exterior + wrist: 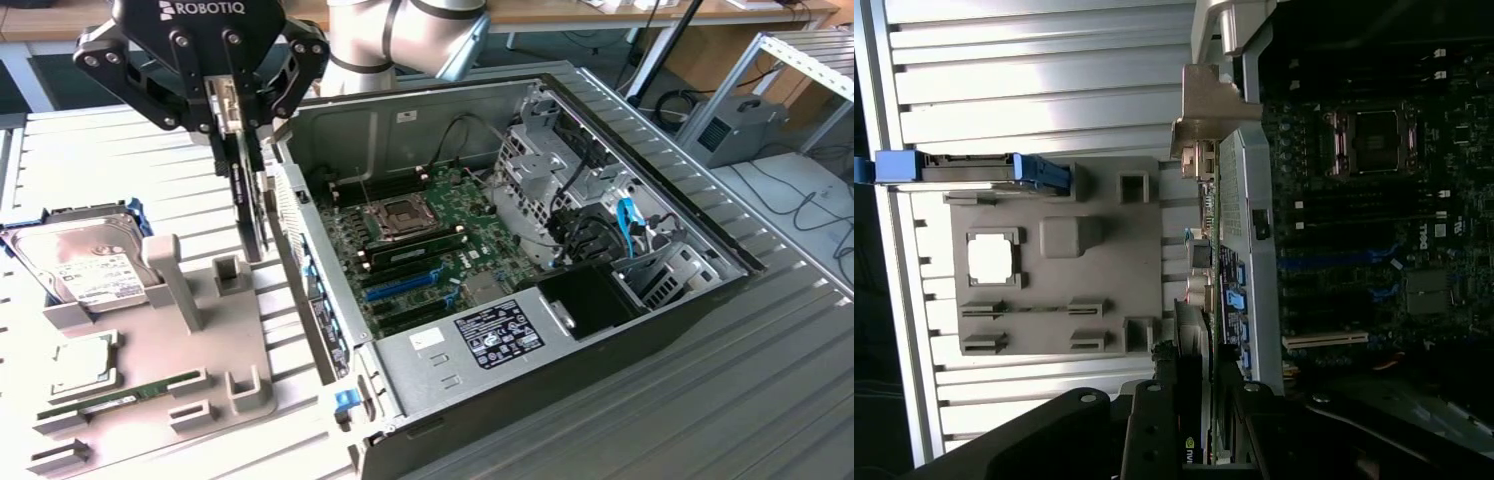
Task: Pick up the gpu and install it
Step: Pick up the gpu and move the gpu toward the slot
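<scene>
One gpu (247, 210), clenched in the tool (223, 122), hangs edge-on straight below it, long axis about level, with the open case (387, 125) just beside and below the tool.

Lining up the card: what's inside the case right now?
In the case: a motherboard with CPU socket, blue slots, a drive cage and a blue cable. The cage covers what lies beneath it.
</scene>
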Robot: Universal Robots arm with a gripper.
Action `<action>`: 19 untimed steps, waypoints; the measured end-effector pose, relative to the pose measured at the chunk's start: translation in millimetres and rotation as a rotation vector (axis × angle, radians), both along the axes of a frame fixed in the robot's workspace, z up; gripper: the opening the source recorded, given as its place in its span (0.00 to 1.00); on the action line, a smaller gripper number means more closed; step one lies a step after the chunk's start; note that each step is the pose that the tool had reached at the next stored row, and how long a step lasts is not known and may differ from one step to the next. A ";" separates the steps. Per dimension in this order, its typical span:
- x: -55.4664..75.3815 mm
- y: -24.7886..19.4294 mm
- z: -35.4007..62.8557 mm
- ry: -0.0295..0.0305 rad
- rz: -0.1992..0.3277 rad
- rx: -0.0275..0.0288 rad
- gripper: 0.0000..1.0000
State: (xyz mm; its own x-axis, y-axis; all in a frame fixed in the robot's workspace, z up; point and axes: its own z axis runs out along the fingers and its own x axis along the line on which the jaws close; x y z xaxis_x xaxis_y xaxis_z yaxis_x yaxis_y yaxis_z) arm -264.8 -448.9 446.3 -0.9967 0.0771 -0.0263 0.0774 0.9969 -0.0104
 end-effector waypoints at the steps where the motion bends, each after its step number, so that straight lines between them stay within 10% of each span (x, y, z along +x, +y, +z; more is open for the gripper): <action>1: 0.7 0.0 0.0 0.0000 0.000 0.0000 0.26; 19: 11.4 0.0 -0.3 0.0000 0.000 0.0000 0.26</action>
